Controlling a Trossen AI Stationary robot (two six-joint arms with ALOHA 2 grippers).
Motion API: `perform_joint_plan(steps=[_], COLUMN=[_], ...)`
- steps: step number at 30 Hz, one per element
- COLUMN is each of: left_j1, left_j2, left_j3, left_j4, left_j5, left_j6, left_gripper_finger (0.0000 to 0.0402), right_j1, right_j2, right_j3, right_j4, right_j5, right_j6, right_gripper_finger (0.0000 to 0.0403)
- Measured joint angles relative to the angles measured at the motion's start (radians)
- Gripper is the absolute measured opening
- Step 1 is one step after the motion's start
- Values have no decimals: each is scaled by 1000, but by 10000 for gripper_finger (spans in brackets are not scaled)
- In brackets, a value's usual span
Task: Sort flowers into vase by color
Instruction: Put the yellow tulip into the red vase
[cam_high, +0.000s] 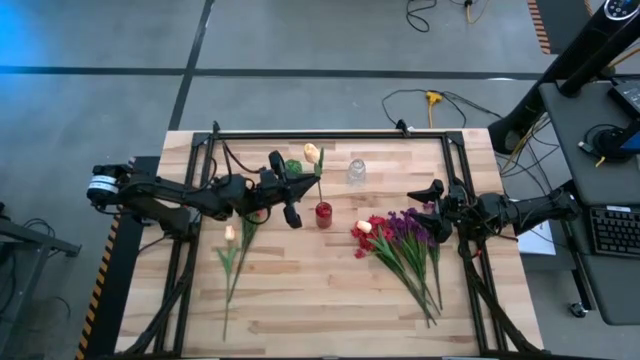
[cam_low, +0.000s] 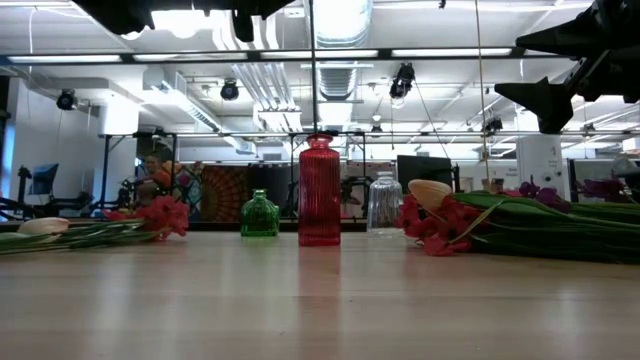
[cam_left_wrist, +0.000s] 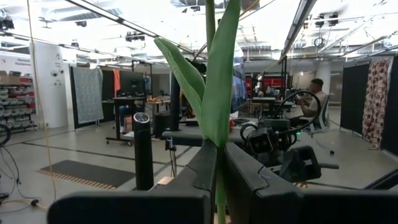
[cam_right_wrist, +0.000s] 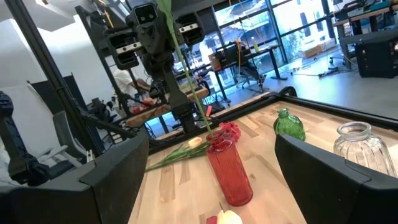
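Above the tall ribbed red glass vase (cam_high: 323, 214) at table centre, left gripper (cam_high: 293, 180) clamped on a cream-blossomed green-stemmed flower (cam_high: 313, 156), stem hung over the vase mouth, right gripper (cam_high: 432, 195) spread wide and empty beside the red-and-purple flower pile (cam_high: 405, 238) at table right.

Glossy ribbed glass red vase (cam_low: 320, 191)

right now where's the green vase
In the high view the green vase stands at the table's far middle, left of the clear vase and behind the red vase.
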Motion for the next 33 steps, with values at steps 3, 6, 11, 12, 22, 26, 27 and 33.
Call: perform_joint_plan(steps=[3,6,11,12,22,26,27,33], left_j1=[0,0,0,0,1,1,1,1], left_j2=[5,20,27,27,28,28,28,29], left_j3=[0,0,6,6,6,6,7,7], left_j4=[2,2,10,10,8,8,8,7], left_j5=[0,0,-1,-1,-1,-1,-1,-1], left_j6=[0,0,0,0,0,0,0,0], left_gripper_finger=[1,1,1,1,1,6,9,38], right_j1=[0,0,0,0,0,0,0,0], right_j2=[0,0,0,0,0,0,0,0], right_j3=[0,0,0,0,0,0,0,0], right_j4=[0,0,0,0,-1,-1,-1,-1], right_j5=[0,0,0,0,0,0,0,0], right_j6=[0,0,0,0,0,0,0,0], right_gripper_finger=[341,341,341,341,341,341,341,341])
